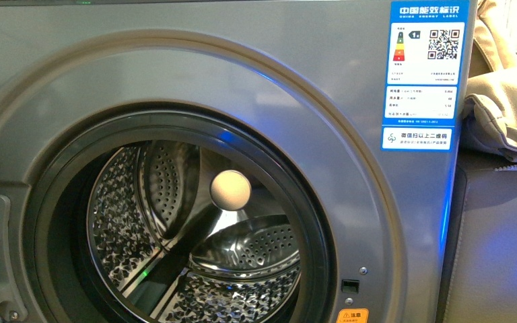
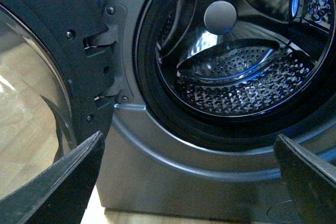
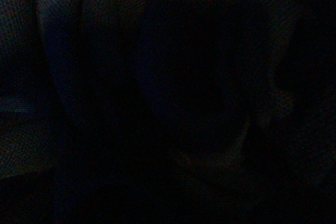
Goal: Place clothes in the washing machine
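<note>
The washing machine is silver-grey and fills the front view, its round port open. A dark rubber seal rings the perforated steel drum, and I see nothing lying in the drum. The clothes are out of view. Neither arm shows in the front view. In the left wrist view, my left gripper is open low in front of the washing machine, below the drum. Nothing is between its dark fingers. The right wrist view is dark, so my right gripper cannot be read.
The machine's glass door stands swung open at the hinge. A blue-white energy label and an orange sticker are on the front panel. Cream-beige padded fabric lies on a dark surface to the machine's right.
</note>
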Tool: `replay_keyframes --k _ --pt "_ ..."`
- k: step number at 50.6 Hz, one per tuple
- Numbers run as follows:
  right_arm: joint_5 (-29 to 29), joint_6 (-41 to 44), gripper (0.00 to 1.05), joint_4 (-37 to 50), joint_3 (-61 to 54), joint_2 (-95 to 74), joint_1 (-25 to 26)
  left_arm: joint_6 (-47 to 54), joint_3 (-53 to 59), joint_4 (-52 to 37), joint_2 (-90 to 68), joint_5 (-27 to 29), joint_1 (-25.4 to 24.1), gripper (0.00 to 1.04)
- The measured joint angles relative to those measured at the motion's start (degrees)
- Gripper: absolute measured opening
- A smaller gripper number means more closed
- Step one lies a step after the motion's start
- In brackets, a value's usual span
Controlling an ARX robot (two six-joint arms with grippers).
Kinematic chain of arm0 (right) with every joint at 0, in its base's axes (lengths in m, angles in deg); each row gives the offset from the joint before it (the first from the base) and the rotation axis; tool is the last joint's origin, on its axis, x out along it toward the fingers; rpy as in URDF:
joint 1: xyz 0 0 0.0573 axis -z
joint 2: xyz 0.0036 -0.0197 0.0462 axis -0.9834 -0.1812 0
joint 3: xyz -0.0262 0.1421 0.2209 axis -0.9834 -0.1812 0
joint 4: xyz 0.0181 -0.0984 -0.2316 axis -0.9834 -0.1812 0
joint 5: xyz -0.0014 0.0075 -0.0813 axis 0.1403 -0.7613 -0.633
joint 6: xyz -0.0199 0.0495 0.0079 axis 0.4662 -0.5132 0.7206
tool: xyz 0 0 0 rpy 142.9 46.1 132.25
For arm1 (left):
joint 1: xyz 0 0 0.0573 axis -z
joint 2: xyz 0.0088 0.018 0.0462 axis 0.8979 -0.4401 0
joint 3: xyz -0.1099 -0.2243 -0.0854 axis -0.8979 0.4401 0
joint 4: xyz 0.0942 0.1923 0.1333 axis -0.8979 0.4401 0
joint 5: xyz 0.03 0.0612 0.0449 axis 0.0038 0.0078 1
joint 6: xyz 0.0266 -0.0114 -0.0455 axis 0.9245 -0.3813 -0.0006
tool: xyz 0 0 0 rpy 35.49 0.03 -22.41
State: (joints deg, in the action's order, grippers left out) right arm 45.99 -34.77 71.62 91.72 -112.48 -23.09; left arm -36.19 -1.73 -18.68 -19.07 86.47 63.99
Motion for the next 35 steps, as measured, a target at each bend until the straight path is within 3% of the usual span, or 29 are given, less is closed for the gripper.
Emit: replay_keyframes --k 25,35 --pt "1.57 3.91 0.97 -2.43 3.19 -2.56 2.71 0.00 0.00 0.00 -0.02 0.00 0.00 0.98" --pt "0.55 3.06 0.73 0.90 2.47 -2.29 2.86 0.00 0.00 0.00 0.00 0.00 0.00 0.98"
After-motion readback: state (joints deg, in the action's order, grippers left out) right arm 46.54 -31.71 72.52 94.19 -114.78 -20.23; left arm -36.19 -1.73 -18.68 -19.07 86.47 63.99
